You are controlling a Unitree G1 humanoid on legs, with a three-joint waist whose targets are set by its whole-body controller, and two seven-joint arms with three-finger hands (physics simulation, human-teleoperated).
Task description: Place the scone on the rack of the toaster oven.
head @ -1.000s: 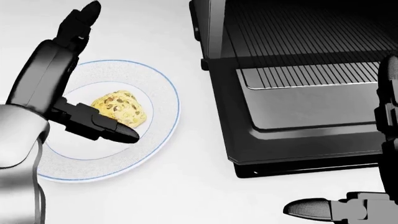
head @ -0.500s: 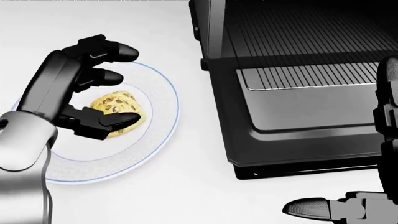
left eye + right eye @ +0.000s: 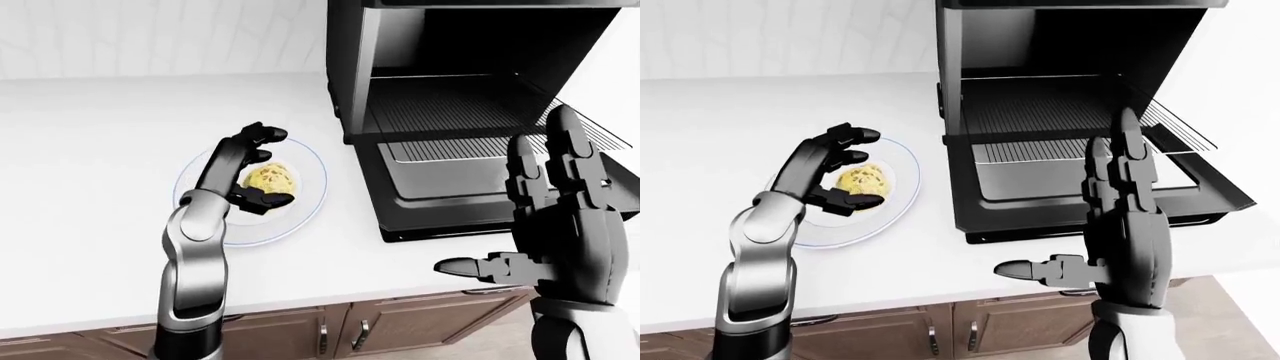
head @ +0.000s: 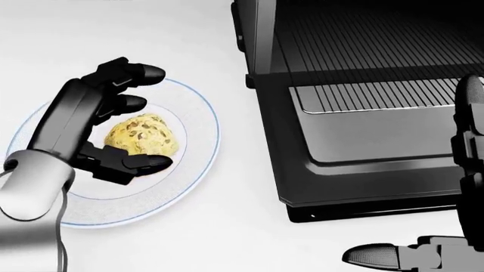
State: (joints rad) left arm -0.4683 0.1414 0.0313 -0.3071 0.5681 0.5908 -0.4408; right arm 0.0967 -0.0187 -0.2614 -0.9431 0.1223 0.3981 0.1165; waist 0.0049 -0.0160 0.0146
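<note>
White countertop (image 3: 90, 150) spreads across the eye views, backed by a pale wall with faint diagonal lines at the top and edged along the bottom by brown wooden cabinet doors with metal handles (image 3: 330, 330)

At the left of the head view the black three-fingered left hand (image 4: 98, 127) arches over a round white plate with a thin blue rim (image 4: 204, 113). Its two upper fingers (image 4: 132, 73) curl above the lumpy yellow scone flecked with dark bits (image 4: 141, 136), and its thumb reaches across the scone's lower part; the fingers stand about the scone half-curled, and whether they touch it cannot be told. The scone lies on the plate's middle, a rounded mound only slightly longer from upper right to lower left in the head view, with no clear pointing end. Bare counter lies all round the plate, with a strip of it between the plate's right rim and the oven.

Right of the plate stands the black toaster oven with its door dropped flat open (image 3: 450, 112). Its silver wire rack (image 4: 378, 93) is pulled partly out over the lowered door (image 4: 363, 164), with nothing resting on it.

At the far right the black right hand (image 3: 1120, 217) is held upright over the counter's near edge, fingers straight and spread, thumb pointing left, holding nothing
</note>
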